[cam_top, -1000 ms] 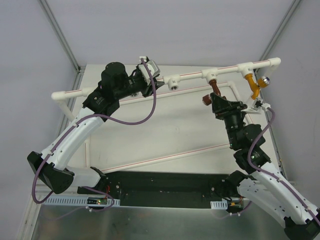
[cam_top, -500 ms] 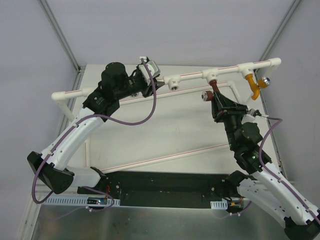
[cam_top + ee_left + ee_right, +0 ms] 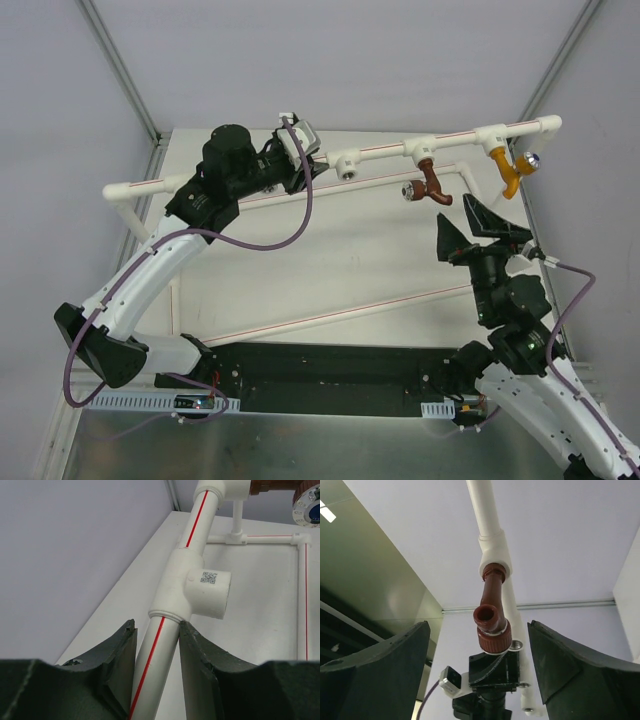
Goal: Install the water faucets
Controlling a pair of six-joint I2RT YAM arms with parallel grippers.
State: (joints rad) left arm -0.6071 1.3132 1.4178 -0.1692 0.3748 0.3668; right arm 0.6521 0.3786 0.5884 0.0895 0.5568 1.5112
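White table [image 3: 330,260] from above: brown faucet [image 3: 432,182] and orange faucet [image 3: 510,172] both hang from the pipe [image 3: 380,152], seemingly installed. Just nearside of the pipe, the right gripper [image 3: 462,215] is spread, its arm folded.

Left wrist view: the outstretched left gripper [image 3: 156,630] pinches the pipe beside an empty tee [image 3: 197,587].

Right wrist view: fingers stand wide either side of the brown faucet, not touching it. The next move is probably to turn and grip the faucet again.

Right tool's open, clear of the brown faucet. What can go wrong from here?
Reddish-brown faucet hangs from the white pipe with nothing holding it; if only partly seated, it may sag or drop out.
Left tool clamps that pipe beside an empty tee socket; releasing abruptly might jolt that faucet loose.
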